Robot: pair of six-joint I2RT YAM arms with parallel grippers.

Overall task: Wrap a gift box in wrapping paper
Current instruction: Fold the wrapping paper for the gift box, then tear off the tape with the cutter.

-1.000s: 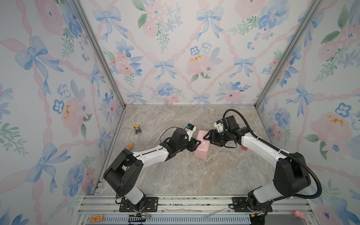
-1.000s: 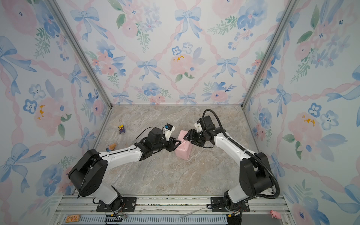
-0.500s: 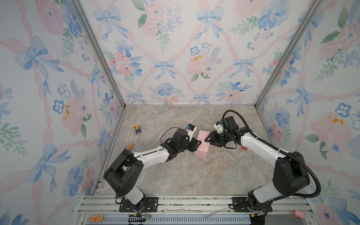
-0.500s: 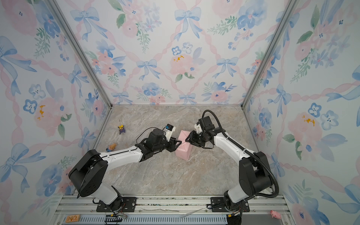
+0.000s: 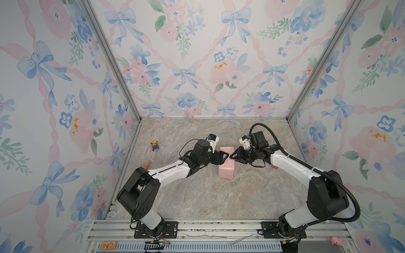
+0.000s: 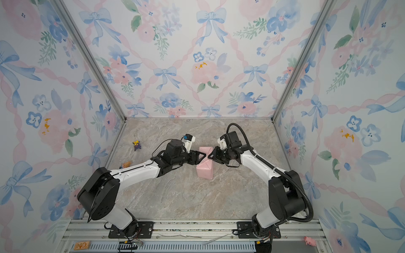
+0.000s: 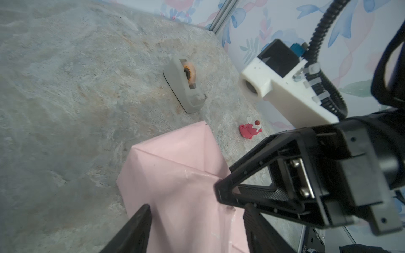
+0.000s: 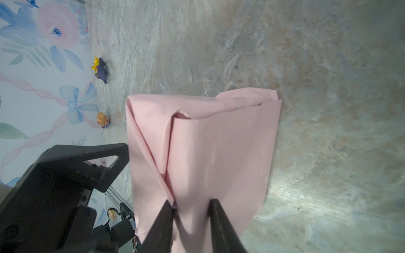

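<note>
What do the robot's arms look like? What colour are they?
The left arm and right arm have white tube-like links and chunky black joints. The left tool and right tool are black with triangle-shaped fingers, each topped by a white camera block. A ribbed black cable loops along the right arm.

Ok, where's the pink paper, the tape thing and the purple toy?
wrapping paper [image 5: 225, 172]: in a top view, near face.
tape dispenser [image 7: 185, 98]: left wrist view, grey body.
purple toy [image 5: 155, 146]: in a top view, body.
</note>
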